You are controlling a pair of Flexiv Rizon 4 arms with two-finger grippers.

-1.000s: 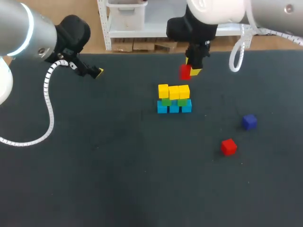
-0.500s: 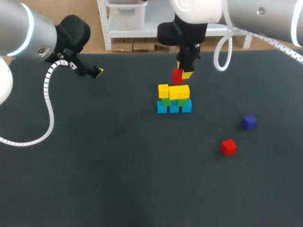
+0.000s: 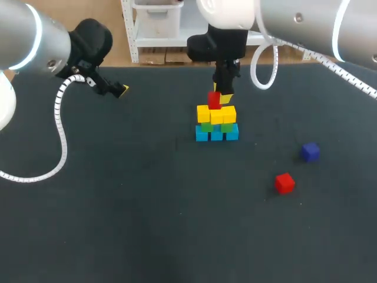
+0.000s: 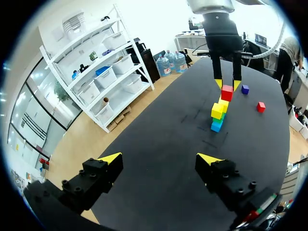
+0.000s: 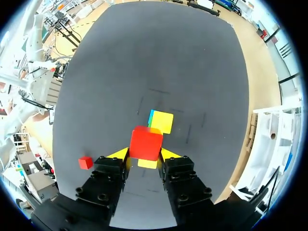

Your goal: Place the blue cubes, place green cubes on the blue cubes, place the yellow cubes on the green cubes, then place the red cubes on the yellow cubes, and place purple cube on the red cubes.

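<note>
A small wall of cubes stands mid-table: a blue row (image 3: 216,134) at the bottom, green cubes (image 3: 216,126) on it, and yellow cubes (image 3: 216,114) on top. My right gripper (image 3: 219,97) is shut on a red cube (image 3: 214,99) right over the yellow row; whether they touch I cannot tell. In the right wrist view the red cube (image 5: 146,143) sits between the fingers, with a yellow cube (image 5: 161,122) below. A second red cube (image 3: 284,183) and the purple cube (image 3: 310,151) lie loose at the right. My left gripper (image 3: 118,90) hangs open and empty at the far left.
The dark table (image 3: 118,206) stretches wide around the stack. From the left wrist view, the open left gripper (image 4: 160,159) looks across the table at the stack (image 4: 219,113) and the right arm's fingers (image 4: 217,83).
My right arm has carried the red cube leftward and down, from behind and right of the stack to just over the yellow row. The left arm has stayed put.
</note>
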